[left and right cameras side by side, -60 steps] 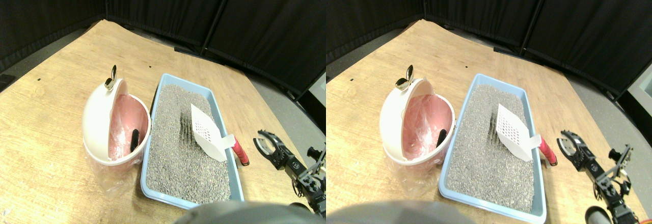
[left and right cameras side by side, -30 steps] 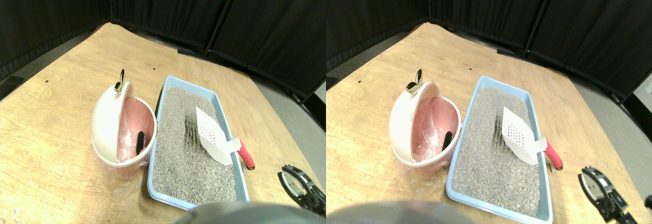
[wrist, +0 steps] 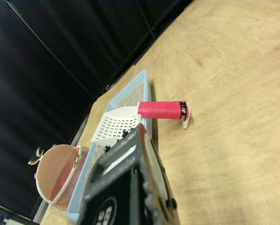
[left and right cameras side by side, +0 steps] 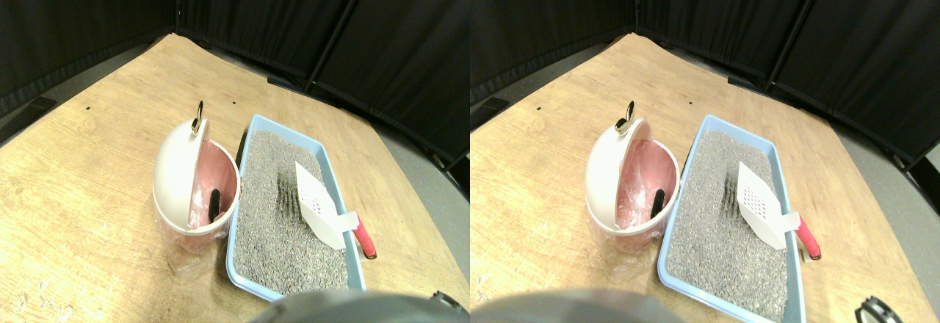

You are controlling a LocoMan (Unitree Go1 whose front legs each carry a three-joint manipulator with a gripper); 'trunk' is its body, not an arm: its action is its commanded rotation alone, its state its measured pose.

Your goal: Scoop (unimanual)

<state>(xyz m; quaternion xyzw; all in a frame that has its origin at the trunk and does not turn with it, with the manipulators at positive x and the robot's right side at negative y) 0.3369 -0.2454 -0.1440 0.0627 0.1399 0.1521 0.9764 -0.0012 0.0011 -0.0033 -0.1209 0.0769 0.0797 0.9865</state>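
We see the white scoop [left and right cameras side by side: 320, 205] lying in the blue litter tray [left and right cameras side by side: 258, 126], red handle [left and right cameras side by side: 364, 238] over the tray's rim; pink-lined bin [left and right cameras side by side: 192, 183] touches the tray's other side, on the wood surface [left and right cameras side by side: 88, 161]. Tool [wrist: 130, 187] near the handle, apart; jaws: can't tell

R gripper [left and right cameras side by side: 446, 303] mostly cut off at frame edge, bin [wrist: 60, 176] fully in view
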